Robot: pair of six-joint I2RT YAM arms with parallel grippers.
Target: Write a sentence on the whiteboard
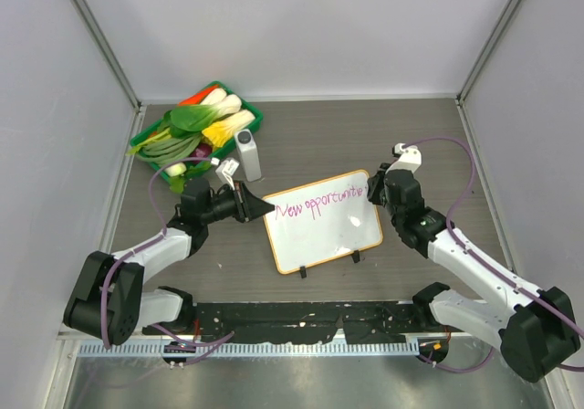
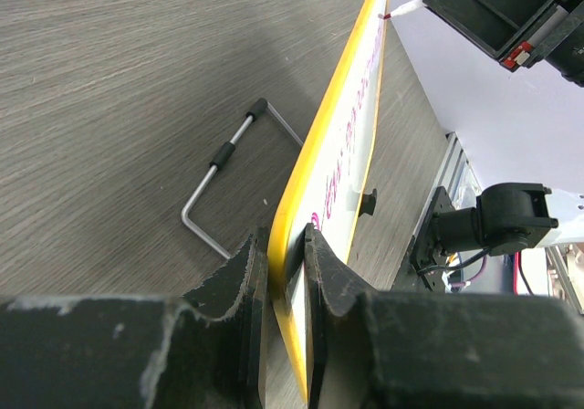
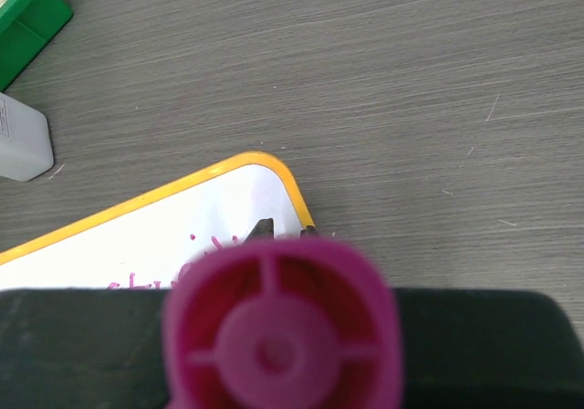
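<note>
The whiteboard point(image 1: 321, 235), white with an orange frame, lies tilted at mid table. Pink cursive on it, the sentence point(image 1: 319, 205), reads about "New opportunitie". My left gripper point(image 1: 258, 207) is shut on the board's left edge; the left wrist view shows its fingers point(image 2: 235, 281) clamping the orange frame point(image 2: 342, 117). My right gripper point(image 1: 372, 193) is shut on a magenta marker point(image 3: 283, 327), whose tip point(image 2: 388, 15) touches the board's upper right corner. The marker's rear end fills the right wrist view and hides most of the writing; the board's corner point(image 3: 219, 208) shows behind it.
A green tray point(image 1: 196, 135) of toy vegetables stands at the back left. A small white bottle point(image 1: 247, 154) stands next to it, just behind the board. A bent wire stand point(image 2: 224, 167) is under the board.
</note>
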